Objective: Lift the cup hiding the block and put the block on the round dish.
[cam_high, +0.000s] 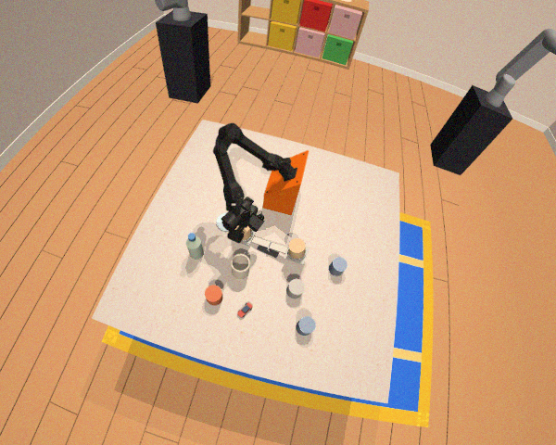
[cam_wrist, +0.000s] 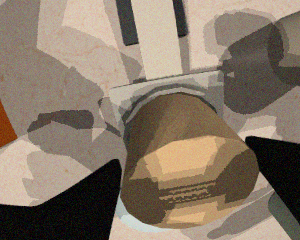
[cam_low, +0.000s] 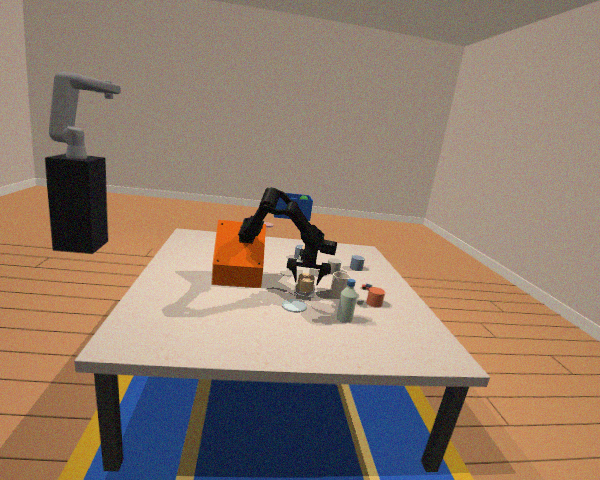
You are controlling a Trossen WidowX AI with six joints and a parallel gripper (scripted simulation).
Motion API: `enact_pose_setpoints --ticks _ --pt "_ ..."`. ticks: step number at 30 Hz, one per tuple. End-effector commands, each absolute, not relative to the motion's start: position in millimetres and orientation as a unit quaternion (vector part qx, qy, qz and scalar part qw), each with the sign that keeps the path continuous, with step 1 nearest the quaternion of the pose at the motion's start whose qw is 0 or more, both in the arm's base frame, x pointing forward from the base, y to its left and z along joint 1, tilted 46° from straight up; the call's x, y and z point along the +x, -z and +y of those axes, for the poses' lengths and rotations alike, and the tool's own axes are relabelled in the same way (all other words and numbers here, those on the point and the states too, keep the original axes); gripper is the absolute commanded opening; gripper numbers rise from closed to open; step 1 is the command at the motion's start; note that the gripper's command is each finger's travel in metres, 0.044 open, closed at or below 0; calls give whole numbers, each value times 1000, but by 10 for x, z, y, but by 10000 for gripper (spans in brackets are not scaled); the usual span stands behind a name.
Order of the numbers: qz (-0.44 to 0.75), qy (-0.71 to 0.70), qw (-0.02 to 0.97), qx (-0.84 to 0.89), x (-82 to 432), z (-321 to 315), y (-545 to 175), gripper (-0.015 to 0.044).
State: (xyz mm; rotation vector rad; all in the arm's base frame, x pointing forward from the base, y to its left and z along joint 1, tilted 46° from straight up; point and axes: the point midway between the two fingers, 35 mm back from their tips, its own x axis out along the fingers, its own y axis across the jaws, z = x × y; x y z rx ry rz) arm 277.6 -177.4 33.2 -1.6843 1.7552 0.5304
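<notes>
One tan cup (cam_low: 305,284) (cam_wrist: 190,157) stands on the balance's end beside the round dish. My gripper (cam_low: 307,282) (cam_wrist: 184,155) is open and empty, pointing down, with its fingertips on either side of this cup. The other tan cup (cam_high: 296,248) stands on the far end of the balance (cam_high: 269,245) (cam_wrist: 160,45); my arm hides it in the exterior view. The round dish (cam_high: 221,222) (cam_low: 294,306) (cam_wrist: 136,223) is pale blue and bare in the exterior view. No block shows. I cannot tell the balance's tilt.
A green bottle (cam_high: 195,247) (cam_low: 347,304) and an open beige cup (cam_high: 240,264) (cam_low: 339,285) stand near the gripper. A red cylinder (cam_high: 213,295) (cam_low: 375,297), a toy car (cam_high: 245,310), a grey cylinder (cam_high: 295,288) and two blue cylinders (cam_high: 337,266) (cam_high: 305,325) are farther off. An orange block-shaped base (cam_high: 283,191) (cam_low: 238,258) carries the arm.
</notes>
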Motion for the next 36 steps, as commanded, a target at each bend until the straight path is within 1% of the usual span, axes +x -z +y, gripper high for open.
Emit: enact_pose_setpoints --ticks 1,6,9,17,28,29,36 --pt "668 -205 319 -640 2760 -1820 -276 440" --pt "668 -205 318 -641 2754 -1861 -241 440" --pt "668 -205 318 -641 2754 -1861 -241 361" --pt "668 -205 318 -641 2754 -1861 -241 308" --pt "668 -206 320 -640 2776 -1792 -292 19" --pt "668 -206 320 -640 2779 -1783 -299 0" --pt "667 -207 321 -639 2796 -1717 -350 0"
